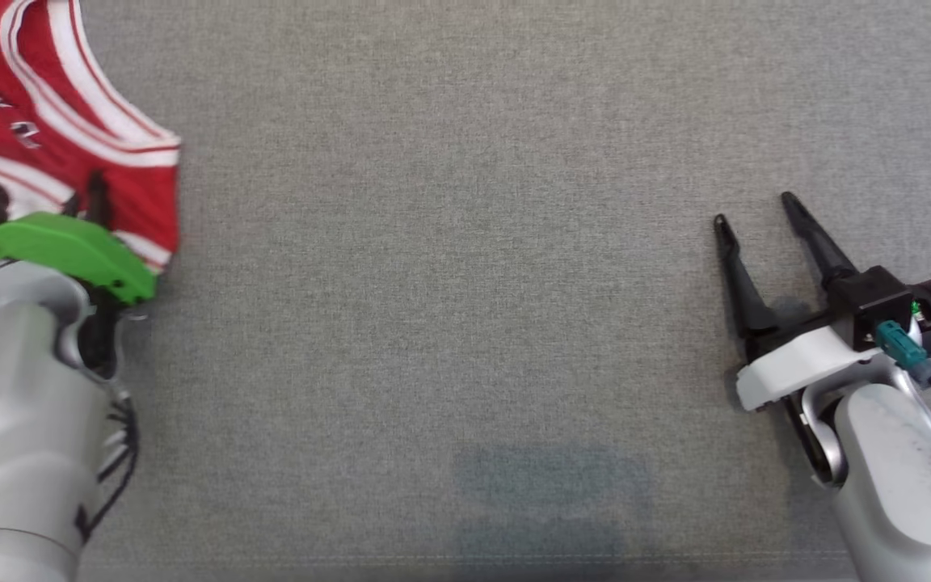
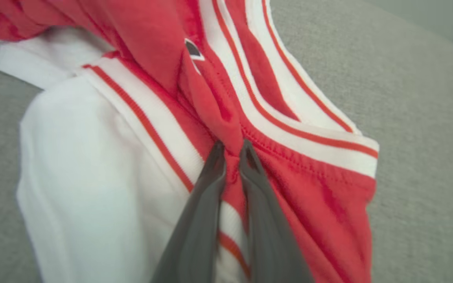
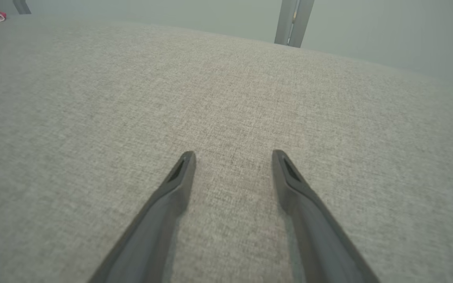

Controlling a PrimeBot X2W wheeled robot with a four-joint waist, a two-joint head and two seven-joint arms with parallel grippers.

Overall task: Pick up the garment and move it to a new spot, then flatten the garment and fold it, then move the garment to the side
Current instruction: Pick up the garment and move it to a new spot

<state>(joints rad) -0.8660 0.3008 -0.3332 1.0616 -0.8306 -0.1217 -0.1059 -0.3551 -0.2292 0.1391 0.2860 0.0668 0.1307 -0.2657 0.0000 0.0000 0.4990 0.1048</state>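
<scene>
At the far left of the grey woven fabric surface (image 1: 465,283), I am observing the red sleeveless jersey with white striped trim (image 1: 69,105) sitting bunched and running off the head view's top and left borders. My left gripper (image 2: 232,147) is pinching a red fold of it, fingers nearly together. My right gripper (image 1: 755,208) is standing with fingers spread, well apart from the jersey. A broad stretch of grey surface is lying between them.

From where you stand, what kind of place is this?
Probably a lab bench for cloth handling: a wide grey fabric surface, a red and white jersey pinched in the left hand, a plain pale wall behind.
</scene>
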